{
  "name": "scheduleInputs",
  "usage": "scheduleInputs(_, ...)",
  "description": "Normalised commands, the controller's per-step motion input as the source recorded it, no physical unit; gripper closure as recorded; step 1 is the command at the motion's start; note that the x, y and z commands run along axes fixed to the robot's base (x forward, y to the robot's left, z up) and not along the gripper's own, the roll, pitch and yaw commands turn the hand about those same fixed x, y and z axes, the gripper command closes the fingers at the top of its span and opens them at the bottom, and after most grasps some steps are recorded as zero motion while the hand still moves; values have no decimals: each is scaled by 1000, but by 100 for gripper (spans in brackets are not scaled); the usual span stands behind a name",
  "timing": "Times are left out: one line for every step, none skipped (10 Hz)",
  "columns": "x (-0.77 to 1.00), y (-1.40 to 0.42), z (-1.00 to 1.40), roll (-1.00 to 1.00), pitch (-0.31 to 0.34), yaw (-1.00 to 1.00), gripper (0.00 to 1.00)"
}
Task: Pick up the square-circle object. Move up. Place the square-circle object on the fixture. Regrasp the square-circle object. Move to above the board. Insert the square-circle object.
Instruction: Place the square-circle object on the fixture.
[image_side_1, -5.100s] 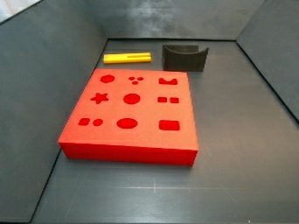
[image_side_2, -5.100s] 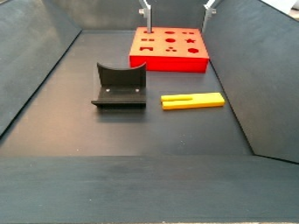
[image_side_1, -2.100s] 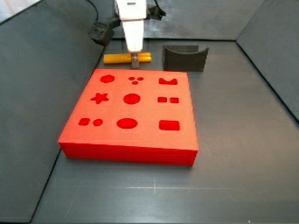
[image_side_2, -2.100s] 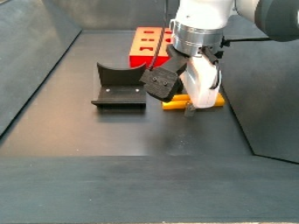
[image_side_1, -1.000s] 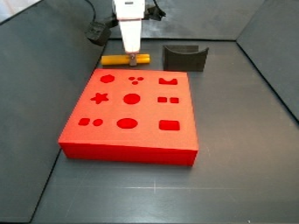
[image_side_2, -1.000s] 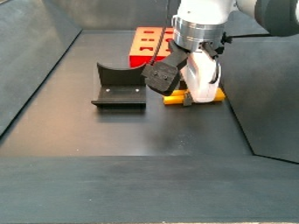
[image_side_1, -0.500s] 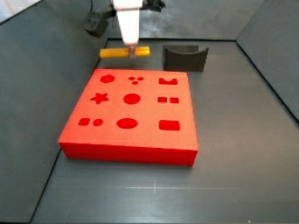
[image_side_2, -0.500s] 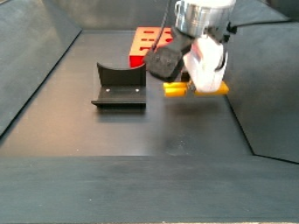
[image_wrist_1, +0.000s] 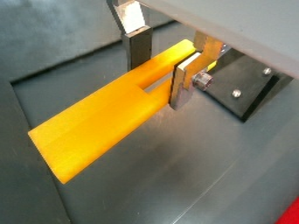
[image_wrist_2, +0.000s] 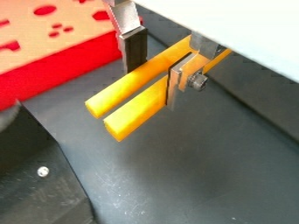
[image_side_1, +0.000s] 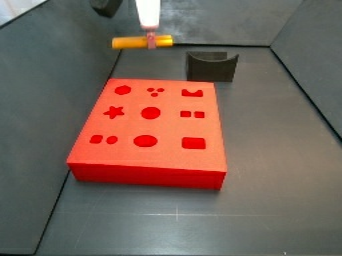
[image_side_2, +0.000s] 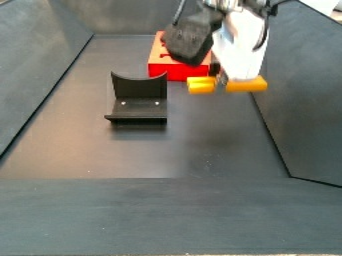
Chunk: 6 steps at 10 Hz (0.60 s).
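The jaws are clenched on the square-circle object, its yellow length crossing between the silver fingers in both wrist views. In a side view the gripper sits at the top of the frame, holding the peg level and clear of the bench. In the other side picture the gripper is at upper right, the peg in the air. The fixture stands left of it on the bench, the board behind. The board fills mid-frame, with the fixture beyond its far right corner.
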Motion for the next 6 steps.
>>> scheduleInputs(-14, -4, 1000, -19, 20, 8, 100)
scheduleInputs(-15, -6, 1000, -30, 27, 12, 100)
scheduleInputs(-17, -9, 1000, -35, 29, 13, 100)
scheduleInputs(-19, -14, 1000, -45, 31, 16, 100)
scheduleInputs(-17, -18, 833, -56, 38, 19, 100)
scheduleInputs(-9, -18, 666, -64, 42, 20, 100)
